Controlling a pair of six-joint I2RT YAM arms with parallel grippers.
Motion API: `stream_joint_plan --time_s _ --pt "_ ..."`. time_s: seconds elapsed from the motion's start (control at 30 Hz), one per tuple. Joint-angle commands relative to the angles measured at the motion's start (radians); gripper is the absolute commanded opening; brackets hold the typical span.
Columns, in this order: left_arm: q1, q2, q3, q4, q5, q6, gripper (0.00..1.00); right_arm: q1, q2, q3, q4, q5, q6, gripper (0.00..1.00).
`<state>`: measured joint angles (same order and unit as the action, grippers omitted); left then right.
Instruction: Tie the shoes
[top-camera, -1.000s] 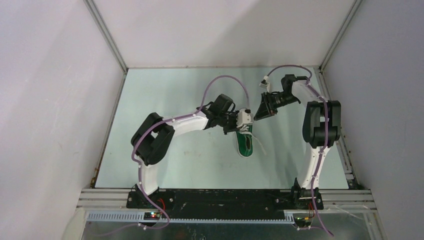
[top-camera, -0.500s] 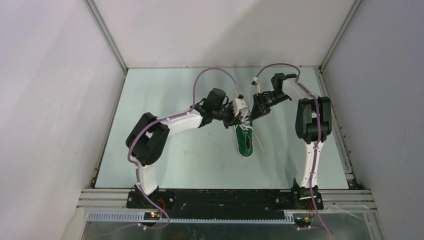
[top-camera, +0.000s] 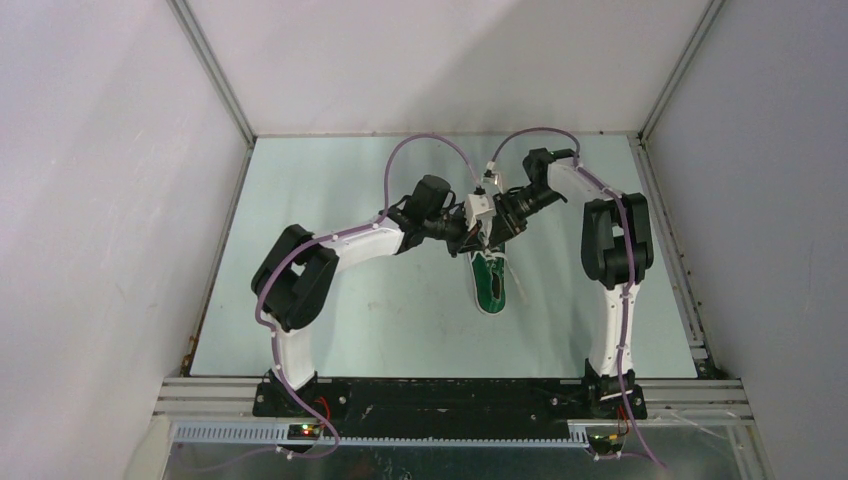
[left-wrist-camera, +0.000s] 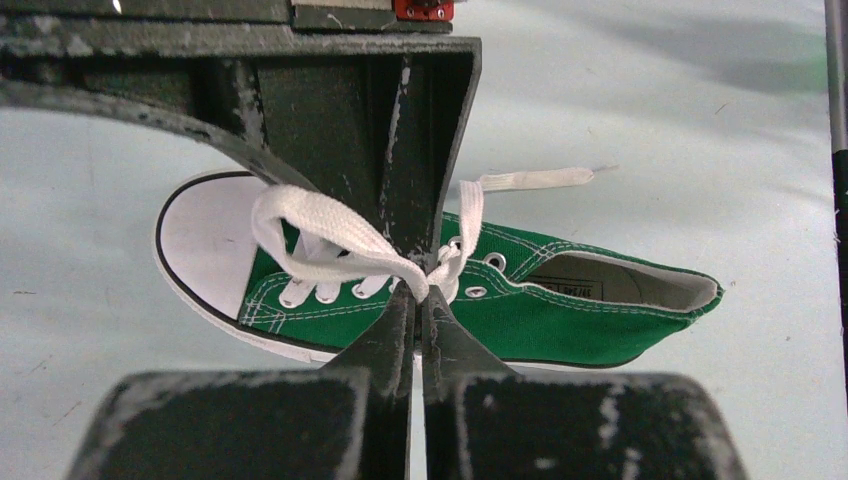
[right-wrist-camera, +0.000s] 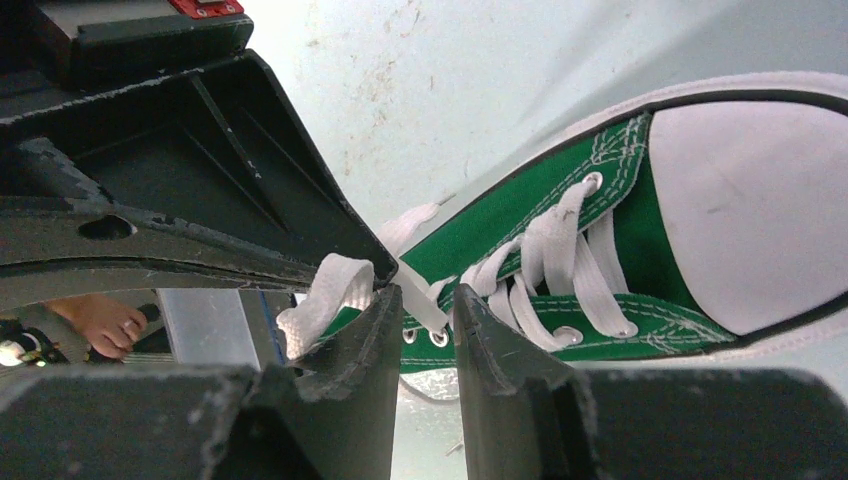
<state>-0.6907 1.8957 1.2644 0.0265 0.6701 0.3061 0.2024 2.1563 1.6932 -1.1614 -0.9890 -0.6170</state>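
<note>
The green shoe (top-camera: 491, 288) lies on the table with its toe towards the far wall; in the left wrist view its white toe cap (left-wrist-camera: 205, 235) is at the left. My left gripper (left-wrist-camera: 420, 292) is shut on the white lace (left-wrist-camera: 320, 225) just above the eyelets, lifting a loop. A free lace end (left-wrist-camera: 530, 180) trails to the right of the shoe. My right gripper (right-wrist-camera: 420, 300) is open, its tips close over the eyelets, with a lace strand (right-wrist-camera: 425, 305) running between them. In the top view both grippers meet over the shoe's front, left gripper (top-camera: 478, 238) and right gripper (top-camera: 500, 228).
The shoe (right-wrist-camera: 600, 230) sits mid-table on the pale green surface (top-camera: 350, 310). White walls enclose the table on three sides. A metal rail (top-camera: 450, 385) with the arm bases runs along the near edge.
My right arm has swung left and down until its gripper sits against the left one over the shoe. The left gripper has shifted slightly towards the far side, still holding the lace.
</note>
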Motion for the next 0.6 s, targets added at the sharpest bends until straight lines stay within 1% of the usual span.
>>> stream_joint_plan --time_s 0.0,0.3,0.57 --pt "0.007 -0.021 0.026 -0.007 0.03 0.008 0.0 0.019 -0.004 -0.004 0.003 0.008 -0.056 0.29" --pt "0.007 -0.026 0.013 0.001 0.021 -0.006 0.01 0.026 -0.027 -0.065 0.001 0.021 -0.1 0.3" --pt "0.007 -0.023 0.009 -0.012 0.022 0.005 0.02 0.025 -0.03 -0.076 -0.032 -0.027 -0.151 0.34"
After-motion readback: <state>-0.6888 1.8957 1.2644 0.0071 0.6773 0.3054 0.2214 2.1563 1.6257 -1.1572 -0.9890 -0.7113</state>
